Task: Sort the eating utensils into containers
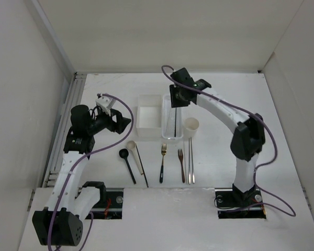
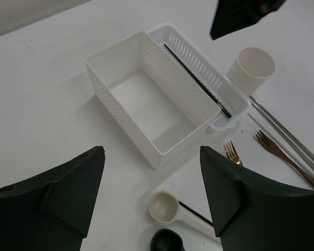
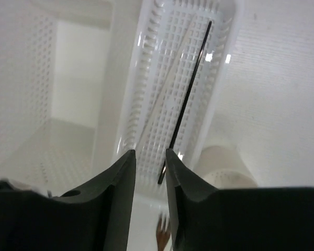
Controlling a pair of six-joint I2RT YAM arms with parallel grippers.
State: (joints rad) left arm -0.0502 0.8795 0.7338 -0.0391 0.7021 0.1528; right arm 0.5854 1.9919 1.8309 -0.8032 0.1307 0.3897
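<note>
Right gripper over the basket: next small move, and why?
Probably lift the right gripper clear of the basket, heading for the metal chopsticks. It holds nothing, a black chopstick already lies in the basket, and the metal chopsticks lie unsorted on its side.

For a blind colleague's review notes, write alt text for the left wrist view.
The open left gripper faces an empty square white box; beside it a narrow perforated basket holds one black chopstick, with a cream cup next to it. On the table nearer the camera lie a beige spoon, black spoon, gold fork, brown fork and metal chopsticks.
</note>
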